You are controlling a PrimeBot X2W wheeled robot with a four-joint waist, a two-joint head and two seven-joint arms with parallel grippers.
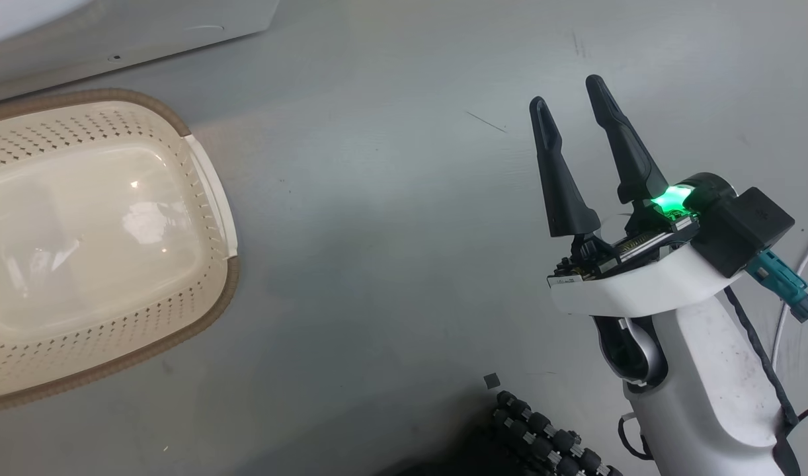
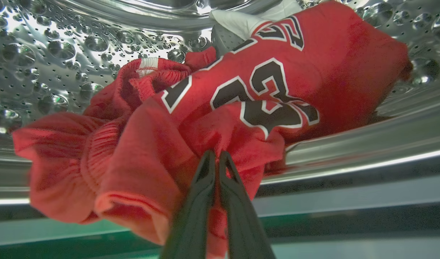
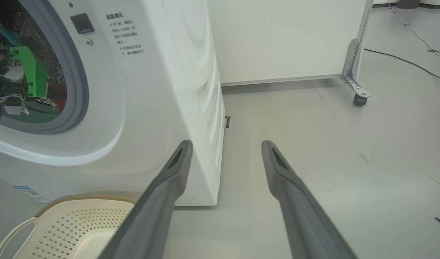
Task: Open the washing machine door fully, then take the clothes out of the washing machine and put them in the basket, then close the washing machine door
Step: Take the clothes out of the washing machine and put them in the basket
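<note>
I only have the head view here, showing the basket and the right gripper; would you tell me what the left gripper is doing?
Observer: The left gripper is shut, its tips pinching a fold of the red jersey.
Operator: Thank you. Where is the jersey lying?
Observer: Inside the perforated steel drum, bunched near its front lip.
Operator: Is the doorway uncovered?
Observer: Yes. The right wrist view shows the washing machine opening uncovered, above the basket.
</note>
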